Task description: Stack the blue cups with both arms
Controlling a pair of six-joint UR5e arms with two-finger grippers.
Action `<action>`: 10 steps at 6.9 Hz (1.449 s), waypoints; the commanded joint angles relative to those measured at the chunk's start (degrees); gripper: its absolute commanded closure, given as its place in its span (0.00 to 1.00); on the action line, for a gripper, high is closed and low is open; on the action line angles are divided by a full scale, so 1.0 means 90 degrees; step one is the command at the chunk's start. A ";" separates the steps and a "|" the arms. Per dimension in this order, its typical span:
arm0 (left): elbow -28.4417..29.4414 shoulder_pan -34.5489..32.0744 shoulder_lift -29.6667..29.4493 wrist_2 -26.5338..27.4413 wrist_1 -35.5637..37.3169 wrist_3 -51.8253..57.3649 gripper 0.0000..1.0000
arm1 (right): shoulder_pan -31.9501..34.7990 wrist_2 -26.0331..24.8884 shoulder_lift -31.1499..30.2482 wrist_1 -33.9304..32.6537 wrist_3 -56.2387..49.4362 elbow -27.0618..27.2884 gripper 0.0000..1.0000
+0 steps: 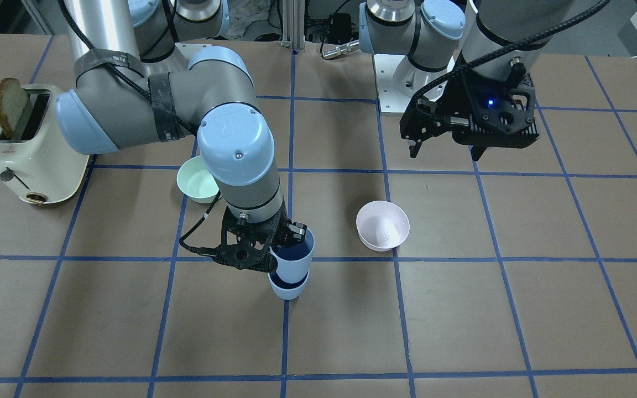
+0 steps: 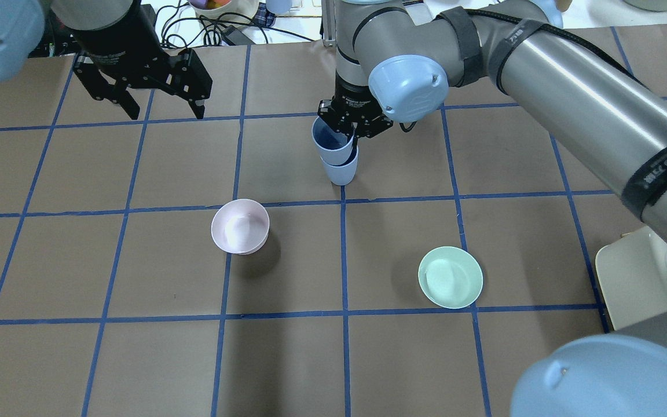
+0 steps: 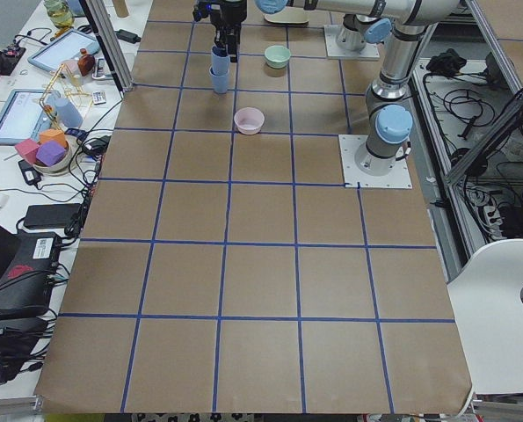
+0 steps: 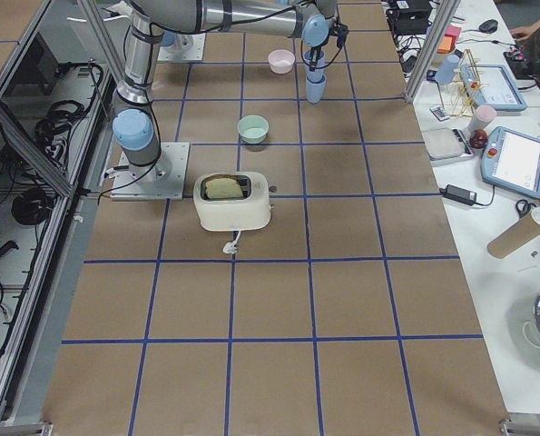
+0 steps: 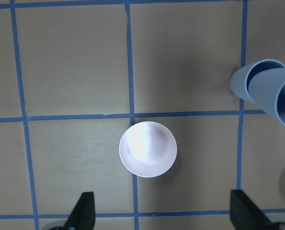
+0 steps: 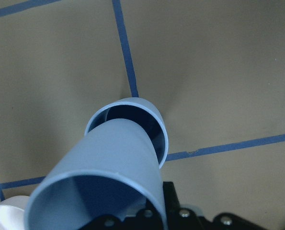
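Toward the operators' side of the desk [image 2: 136, 359], near the middle: the lower cup [image 2: 342, 172] stands upright on a blue tape line close to a crossing. The upper cup [image 2: 330, 145] sits with its base inside the lower one's mouth, leaning rather than straight, so part of the lower rim shows beside it in the right wrist view.

Right tool [image 2: 350, 136]: closed on the rim of the upper cup, one finger inside the wall and one outside, pointing down.

Left tool [image 2: 165, 110]: jaws spread wide, nothing between them, held above the desk and well apart from the cups. Its wrist camera looks straight down on the pink bowl [image 5: 148, 149], with the two cups at the right edge of that view.

Other items: the pink bowl stands mouth up, between the left tool and the cups. A green bowl [image 2: 450, 277] lies on the robot's right, nearer its base. A cream toaster [image 1: 31, 149] with a slice of bread [image 1: 10, 108] in its slot stands beyond that.
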 commanded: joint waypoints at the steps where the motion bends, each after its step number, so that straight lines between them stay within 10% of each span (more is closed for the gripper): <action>1: -0.0196 0.0066 0.0074 -0.0022 0.0348 0.0107 0.00 | -0.0029 -0.0006 0.0049 -0.0012 -0.0052 0.0056 1.00; 2: -0.0294 0.0057 0.0103 -0.0041 0.0368 0.0136 0.00 | -0.0048 -0.0006 0.0068 -0.0070 -0.0091 0.0028 0.99; 4: -0.0334 0.0057 0.0104 -0.0022 0.0505 0.0088 0.00 | -0.0145 -0.0354 0.0176 -0.0323 -0.0110 -0.0050 0.02; 10: -0.0334 0.0057 0.0104 -0.0042 0.0691 0.0019 0.00 | -0.1696 -0.0475 -0.1274 0.1877 -0.3440 -0.0434 0.00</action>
